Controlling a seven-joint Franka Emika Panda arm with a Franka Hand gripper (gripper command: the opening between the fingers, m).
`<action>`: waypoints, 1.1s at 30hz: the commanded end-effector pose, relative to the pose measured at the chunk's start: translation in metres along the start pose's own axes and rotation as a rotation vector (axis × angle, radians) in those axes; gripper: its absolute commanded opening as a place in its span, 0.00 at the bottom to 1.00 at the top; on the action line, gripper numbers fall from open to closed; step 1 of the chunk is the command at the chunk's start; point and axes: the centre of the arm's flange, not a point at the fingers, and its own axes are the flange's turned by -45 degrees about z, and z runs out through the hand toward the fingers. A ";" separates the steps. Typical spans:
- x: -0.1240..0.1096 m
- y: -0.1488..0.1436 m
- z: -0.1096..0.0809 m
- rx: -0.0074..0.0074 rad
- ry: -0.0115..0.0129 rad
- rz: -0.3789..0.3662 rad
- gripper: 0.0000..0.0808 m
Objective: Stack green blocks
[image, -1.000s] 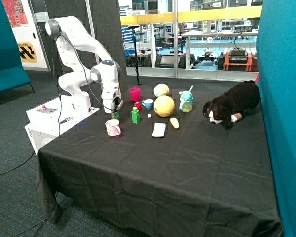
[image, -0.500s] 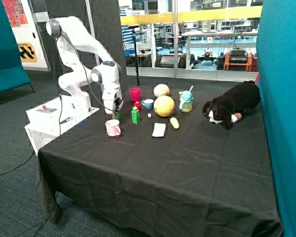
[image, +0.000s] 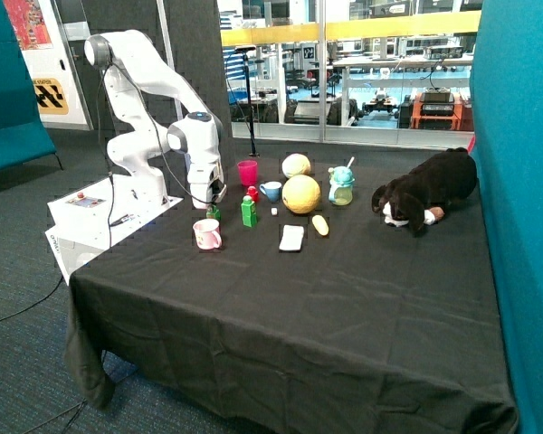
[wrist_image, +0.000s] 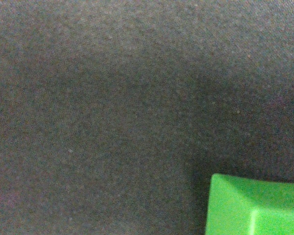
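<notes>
Green block (wrist_image: 255, 205) glossy, bevelled, on matte woven cloth (wrist_image: 112, 107); gripper (image: 212, 204) state unclear

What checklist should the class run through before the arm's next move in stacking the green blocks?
1. Hand over a green block: ok, it hangs just above the one beside the pink mug.
2. Block held: cannot tell; the wrist view shows only a green corner against the cloth.
3. Stack upright: ok, the green stack stands near the red block.
4. Path to the stack: ok, nothing stands between.
5. Stack finished: not ok, one block is still apart.
</notes>
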 end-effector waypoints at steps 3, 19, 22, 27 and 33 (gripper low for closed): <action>-0.004 -0.001 0.000 0.0005 -0.0004 0.006 0.00; -0.001 0.000 -0.004 0.0005 -0.0004 0.007 0.00; 0.001 0.000 -0.005 0.0005 -0.0004 0.006 0.00; 0.004 -0.001 -0.008 0.0005 -0.0004 0.004 0.00; 0.009 -0.002 -0.013 0.0005 -0.0004 -0.007 0.00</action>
